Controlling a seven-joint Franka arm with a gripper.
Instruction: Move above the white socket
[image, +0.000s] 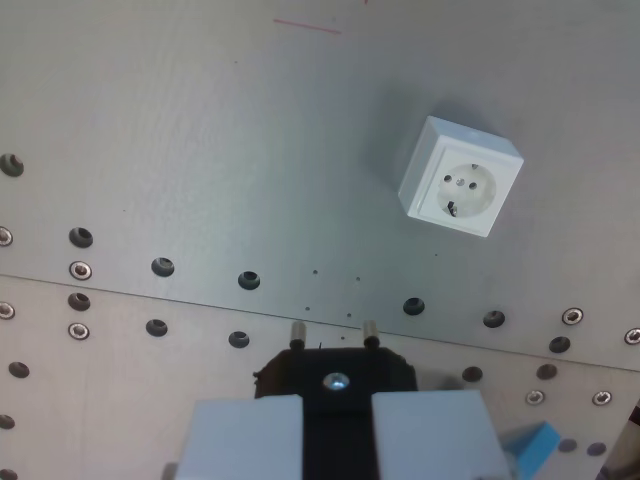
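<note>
Up and left of the claw: bare grey metal plate (200, 130), rows of bolt holes (162, 267) across its lower part. At bottom centre: claw (338, 430), clamped on a black plug (335, 378), two metal pins (371, 331) pointing up the frame. Up and right of the claw, well apart from it: white socket (460, 178), lying tilted on the plate, round recess facing the camera. Just right of the claw: a blue piece (530, 445), cut off by the frame edge.

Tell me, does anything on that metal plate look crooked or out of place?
The white socket sits turned at an angle to the rows of holes in the metal plate, toward the wrist view's upper right, not squared up. A faint red line marks the plate near the top edge. Otherwise nothing looks spilled or broken.
</note>
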